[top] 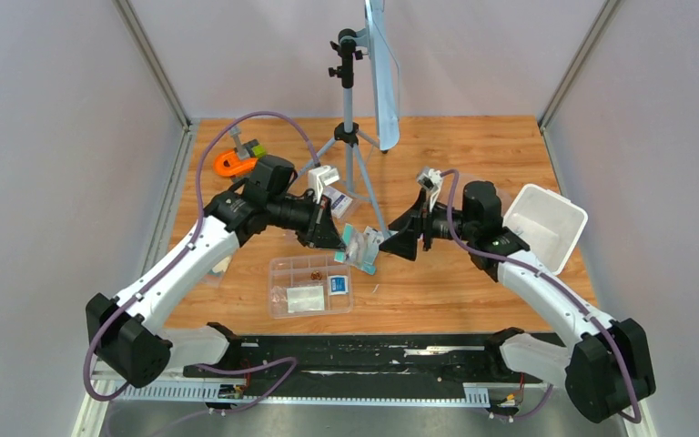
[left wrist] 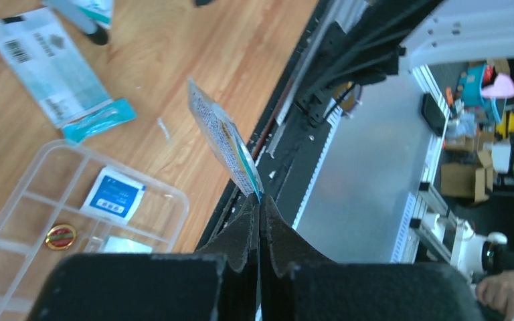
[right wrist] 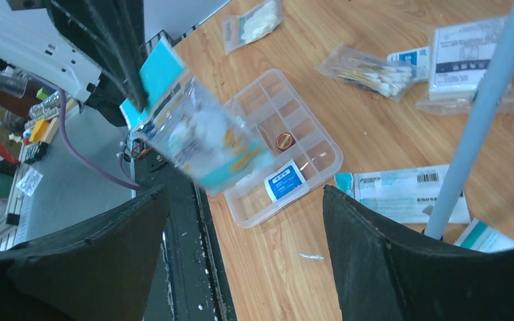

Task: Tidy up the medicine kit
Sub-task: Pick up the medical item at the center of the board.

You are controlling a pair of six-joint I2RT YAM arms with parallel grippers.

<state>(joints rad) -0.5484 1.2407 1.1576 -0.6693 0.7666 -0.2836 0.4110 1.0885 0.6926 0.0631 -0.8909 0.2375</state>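
So here the left tool (left wrist: 260, 200) is pinched shut on one corner of a clear packet with teal edging (left wrist: 224, 144), holding it up in the air between the two arms. The right tool (right wrist: 244, 194) faces it with the jaws wide apart and nothing in them. The divided tray (top: 287, 270) sits on the surface just below and toward the left arm's side. It has a blue packet (top: 339, 285) and a couple of small bits in it. The white tub (top: 555, 196) is way off by the right arm.

To me this reads as a handover or a re-grip. If so, I'd bring the right tool in around the free end of the packet, with the pads square on its flat faces. I'd clamp before the left lets go, since it's floppy and only held by a corner, so it'll droop or twist.

Room is tight-ish. The tripod (top: 350, 137) has legs spread just behind both tools, and more loose packets lie on the surface back there. The tray is close to the surface's near edge, so I'd come at it from above and keep any swing low and forward of the tripod legs.
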